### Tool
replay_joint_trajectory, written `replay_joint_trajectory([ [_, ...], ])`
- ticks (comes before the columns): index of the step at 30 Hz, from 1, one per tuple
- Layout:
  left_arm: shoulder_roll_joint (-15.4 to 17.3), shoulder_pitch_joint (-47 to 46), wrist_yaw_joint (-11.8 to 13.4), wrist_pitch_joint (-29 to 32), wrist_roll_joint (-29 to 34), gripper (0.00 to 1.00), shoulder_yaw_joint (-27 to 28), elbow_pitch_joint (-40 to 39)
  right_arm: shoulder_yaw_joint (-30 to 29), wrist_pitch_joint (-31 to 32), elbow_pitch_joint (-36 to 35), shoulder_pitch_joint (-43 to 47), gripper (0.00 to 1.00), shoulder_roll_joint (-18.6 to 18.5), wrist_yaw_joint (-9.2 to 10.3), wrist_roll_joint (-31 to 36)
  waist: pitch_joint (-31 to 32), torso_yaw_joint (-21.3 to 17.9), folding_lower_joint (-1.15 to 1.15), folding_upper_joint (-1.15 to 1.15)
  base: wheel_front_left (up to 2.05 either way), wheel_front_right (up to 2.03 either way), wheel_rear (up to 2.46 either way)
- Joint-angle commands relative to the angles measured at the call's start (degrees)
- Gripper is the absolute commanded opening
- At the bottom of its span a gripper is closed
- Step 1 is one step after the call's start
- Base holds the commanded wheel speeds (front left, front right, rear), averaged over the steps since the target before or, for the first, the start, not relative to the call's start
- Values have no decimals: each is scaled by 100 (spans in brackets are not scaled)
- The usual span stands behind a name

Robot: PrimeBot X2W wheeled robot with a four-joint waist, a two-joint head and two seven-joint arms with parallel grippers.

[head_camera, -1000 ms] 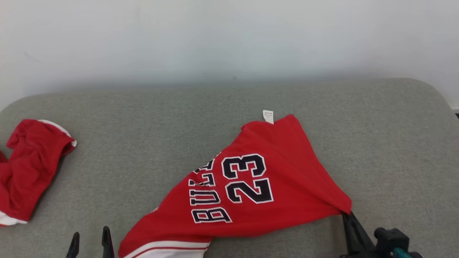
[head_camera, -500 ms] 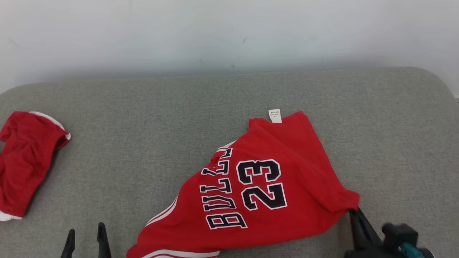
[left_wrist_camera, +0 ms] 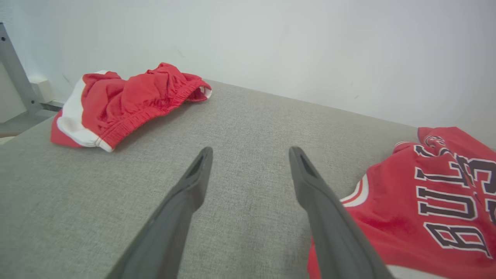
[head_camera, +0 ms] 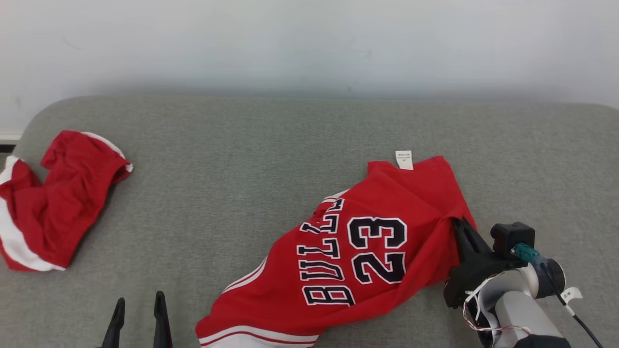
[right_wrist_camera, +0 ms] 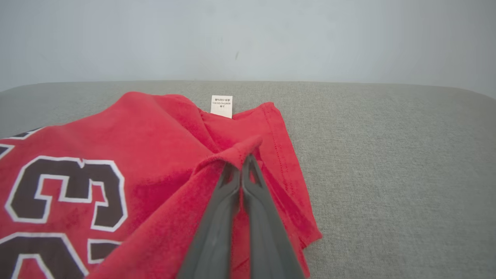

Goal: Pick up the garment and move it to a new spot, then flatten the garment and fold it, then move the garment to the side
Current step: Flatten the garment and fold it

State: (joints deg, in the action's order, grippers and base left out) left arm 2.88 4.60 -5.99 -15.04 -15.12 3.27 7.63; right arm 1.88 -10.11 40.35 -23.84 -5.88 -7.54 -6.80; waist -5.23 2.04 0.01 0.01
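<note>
The garment (head_camera: 358, 251) is a red jersey printed "BULLS 23", lying crumpled right of centre on the grey cushion (head_camera: 271, 159), with a small white tag at its far edge. My right gripper (head_camera: 459, 227) is shut on a pinched fold of the garment (right_wrist_camera: 116, 155) at its right side; in the right wrist view the right gripper (right_wrist_camera: 242, 161) has red cloth bunched over its tips. My left gripper (head_camera: 139, 302) stands open at the lower left, above bare cushion. Seen from the left wrist, the left gripper (left_wrist_camera: 250, 151) holds nothing and the garment (left_wrist_camera: 426, 201) lies to its right.
Red shorts with white trim (head_camera: 58, 198) lie bunched at the cushion's far left, also seen as the red shorts (left_wrist_camera: 128, 100) in the left wrist view. A pale wall (head_camera: 309, 43) runs behind the cushion. A grey metal post (left_wrist_camera: 13, 73) stands at the left.
The head camera has shifted. My right gripper has drawn the pinched right edge of the garment up and inward, bunching the cloth there. The left gripper stays open.
</note>
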Motion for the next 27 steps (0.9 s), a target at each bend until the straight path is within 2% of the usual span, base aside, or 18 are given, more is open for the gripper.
replay_joint_trajectory([
  [1, 1, 8, 22, -21, 31, 100, -19, 12, 1, -35, 226, -132, 0, -44, 11, 9, 67, 161, -1, -1, 0, 0, 0],
  [3, -1, 50, 32, -21, 23, 100, -57, 21, -15, -117, 605, -310, 0, -80, 11, 31, 95, 231, -1, -1, 0, 0, 0],
  [4, -1, 78, 37, -20, 22, 100, -71, 22, -24, -171, 770, -383, 13, -91, 11, 32, 108, 255, -1, -1, 0, 0, 0],
  [5, 1, 108, 42, -21, 20, 100, -88, 29, -32, -214, 903, -445, 45, -87, 11, 38, 119, 267, -1, -1, 0, 0, 0],
  [6, -1, 133, 40, -20, 18, 100, -105, 36, -34, -262, 1036, -503, 100, -78, 11, 39, 130, 273, -1, -1, 0, 0, 0],
  [10, 0, 198, 47, -20, -1, 100, -120, 37, -34, -437, 1283, -564, 100, -7, 11, -83, 191, 229, -1, -1, 0, 0, 0],
  [15, 0, 271, 59, -20, -33, 100, -119, 50, 3, -505, 1113, -372, 100, 51, 11, -335, 265, 124, -1, -1, 0, 0, 0],
  [20, 0, 348, 50, -20, -46, 100, -134, 43, 1, -506, 171, 107, 100, 39, 11, -537, 365, 9, -1, -1, 0, 0, 0],
  [22, -1, 379, 68, -20, -69, 100, -140, 29, 0, -507, -272, 361, 100, 16, 11, -569, 400, -23, -1, -1, 0, 0, 0],
  [23, 0, 389, 77, -21, -60, 100, -152, 12, -9, -507, -712, 632, 100, 27, 11, -594, 428, -44, -1, -1, 0, 0, 0],
  [27, -1, 488, 80, -20, -66, 100, -188, -15, -23, -509, -1523, 1173, 100, 82, 11, -658, 469, -60, -1, -1, 0, 0, 0],
])
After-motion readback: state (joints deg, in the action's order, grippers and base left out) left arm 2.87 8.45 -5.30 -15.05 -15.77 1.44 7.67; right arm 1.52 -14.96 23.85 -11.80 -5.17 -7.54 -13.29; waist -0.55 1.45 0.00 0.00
